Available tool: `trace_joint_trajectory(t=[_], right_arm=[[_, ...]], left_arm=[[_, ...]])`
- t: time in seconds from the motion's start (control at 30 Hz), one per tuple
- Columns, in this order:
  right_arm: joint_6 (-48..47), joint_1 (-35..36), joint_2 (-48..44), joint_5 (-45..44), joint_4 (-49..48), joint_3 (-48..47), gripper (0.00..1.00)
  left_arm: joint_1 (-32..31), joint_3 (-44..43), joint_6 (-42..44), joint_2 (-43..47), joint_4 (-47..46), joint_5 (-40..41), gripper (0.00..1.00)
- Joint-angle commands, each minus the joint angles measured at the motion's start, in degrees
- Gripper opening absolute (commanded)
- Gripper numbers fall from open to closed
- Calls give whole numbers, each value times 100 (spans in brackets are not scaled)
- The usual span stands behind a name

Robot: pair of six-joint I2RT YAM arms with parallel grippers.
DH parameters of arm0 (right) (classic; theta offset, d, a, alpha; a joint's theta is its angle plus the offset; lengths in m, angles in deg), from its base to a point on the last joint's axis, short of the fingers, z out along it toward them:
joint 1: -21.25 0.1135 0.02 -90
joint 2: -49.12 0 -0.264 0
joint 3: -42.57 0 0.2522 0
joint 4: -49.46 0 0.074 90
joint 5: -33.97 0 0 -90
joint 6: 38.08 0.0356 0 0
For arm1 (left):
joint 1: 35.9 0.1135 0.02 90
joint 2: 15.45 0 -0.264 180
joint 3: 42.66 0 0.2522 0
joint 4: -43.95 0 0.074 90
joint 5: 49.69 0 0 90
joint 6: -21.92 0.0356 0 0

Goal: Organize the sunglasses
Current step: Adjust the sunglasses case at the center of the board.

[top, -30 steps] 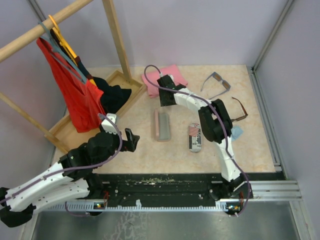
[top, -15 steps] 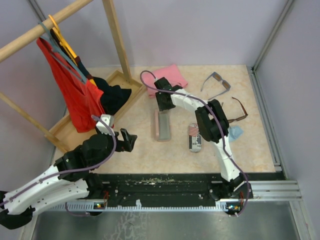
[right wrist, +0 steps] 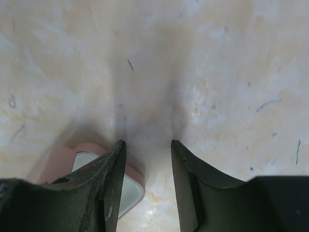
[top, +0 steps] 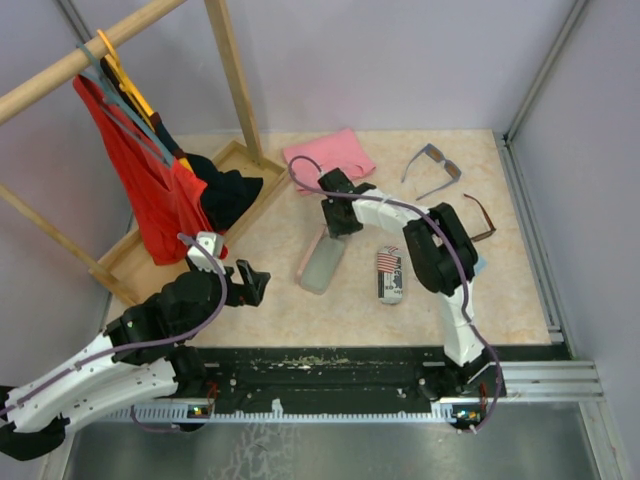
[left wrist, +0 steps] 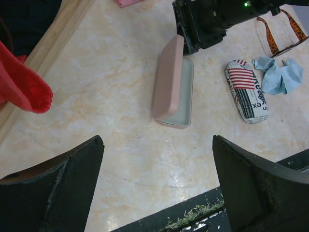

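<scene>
The grey-blue sunglasses (top: 432, 166) lie at the back right of the table. The thin brown sunglasses (top: 481, 220) lie nearer the right edge and show again in the left wrist view (left wrist: 281, 35). A pink case (top: 320, 263) lies open and slanted mid-table, its lid (left wrist: 167, 77) raised over a pale inside (left wrist: 181, 95). My right gripper (top: 339, 224) hovers at the case's far end, open, with only bare table between its fingers (right wrist: 147, 143); the case's corner (right wrist: 131, 182) shows beside its left finger. My left gripper (top: 251, 284) is wide open over the near table (left wrist: 157, 141), holding nothing.
A flag-patterned case (top: 390, 275) lies shut right of the pink case, with a light blue cloth (left wrist: 279, 75) beside it. A pink cloth (top: 329, 154) lies at the back. A wooden tray (top: 137, 252) and a rack with red clothing (top: 140, 185) fill the left side.
My right gripper came forward from the pink cloth to the pink case's far end. The case, already open before, now lies slanted. My left arm shifted slightly.
</scene>
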Motion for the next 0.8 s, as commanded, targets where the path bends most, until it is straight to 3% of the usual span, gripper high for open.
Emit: trace_joint_trajectory(t=[0.0, 0.43, 0.77], right_arm=[[216, 18, -692, -3, -61, 761, 43], [1106, 415, -2116, 291, -1119, 2933, 43], [1409, 589, -3230, -161, -1586, 3725, 43]], left_arm=[[-8, 54, -69, 49, 23, 79, 98], [-13, 373, -863, -187, 52, 273, 99], [-13, 834, -1800, -746, 130, 426, 95]])
